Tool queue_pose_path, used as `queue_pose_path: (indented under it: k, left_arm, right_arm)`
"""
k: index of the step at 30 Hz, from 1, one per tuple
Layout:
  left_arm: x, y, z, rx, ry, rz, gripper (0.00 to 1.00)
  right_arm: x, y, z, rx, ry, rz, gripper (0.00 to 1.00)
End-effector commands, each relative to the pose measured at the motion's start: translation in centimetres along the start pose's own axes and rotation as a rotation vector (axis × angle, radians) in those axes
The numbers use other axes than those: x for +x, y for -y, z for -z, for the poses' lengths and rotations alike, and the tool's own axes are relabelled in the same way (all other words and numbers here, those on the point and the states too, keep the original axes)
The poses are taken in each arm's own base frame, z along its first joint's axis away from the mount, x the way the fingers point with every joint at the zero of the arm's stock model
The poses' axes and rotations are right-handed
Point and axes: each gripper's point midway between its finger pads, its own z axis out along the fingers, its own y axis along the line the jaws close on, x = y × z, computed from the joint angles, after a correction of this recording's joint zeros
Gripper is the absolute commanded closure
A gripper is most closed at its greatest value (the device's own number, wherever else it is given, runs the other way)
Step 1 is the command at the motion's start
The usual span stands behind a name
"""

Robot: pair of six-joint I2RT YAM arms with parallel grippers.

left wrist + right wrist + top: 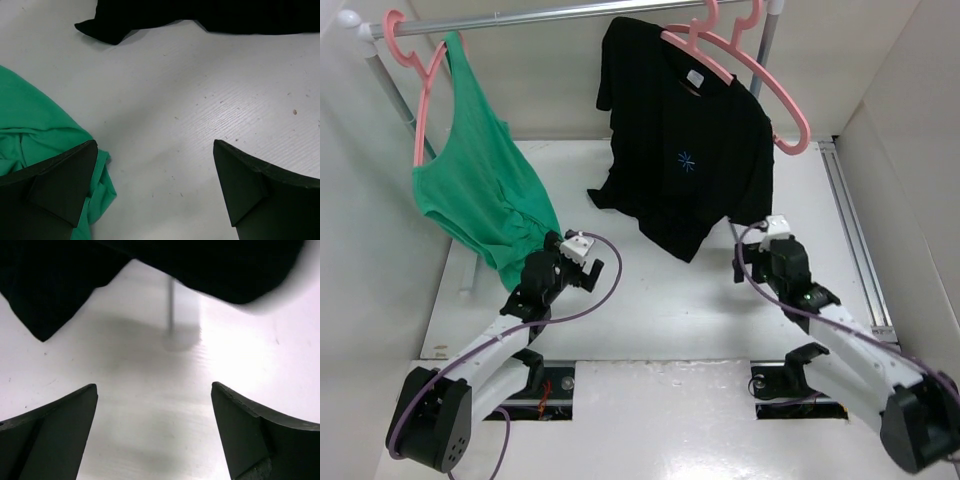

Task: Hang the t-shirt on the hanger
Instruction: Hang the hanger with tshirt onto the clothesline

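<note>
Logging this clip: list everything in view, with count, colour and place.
Black short-sleeved cotton t-shirt: one, black with a small blue starburst mark, hanging at centre back.
Pink plastic hangers: two, pink, at the t-shirt's neck, one's right shoulder sticking out bare.
Green tank top: one, green, hanging at back left.
Third pink hanger: one, pink, carrying the tank top.
Metal rail: one, grey, across the back.
Table: one, white.
Left gripper: one, black, open, beside the tank top's hem.
Right gripper: one, black, open, below the t-shirt.
</note>
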Motion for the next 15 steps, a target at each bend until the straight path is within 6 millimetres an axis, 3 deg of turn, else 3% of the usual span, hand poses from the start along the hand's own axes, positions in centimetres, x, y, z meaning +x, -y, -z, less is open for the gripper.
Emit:
queue_pose_path:
  k: [1,6,15]
  left_arm:
    - [-1.6,-0.9,0.0,-0.049,0.067,0.0,0.0]
    - [-1.6,-0.9,0.0,-0.049,0.067,0.0,0.0]
    - [-1.6,-0.9,0.0,-0.049,0.067,0.0,0.0]
  right_arm:
    - [-2.2,1.9,1.7,0.089,0.154,-0.183,0.0]
    - [-2.2,4.2,3.5,0.184,0.24,-0.257,0.0]
    - [-1.8,4.5,3.8,0.211,0.216,-0.326,0.0]
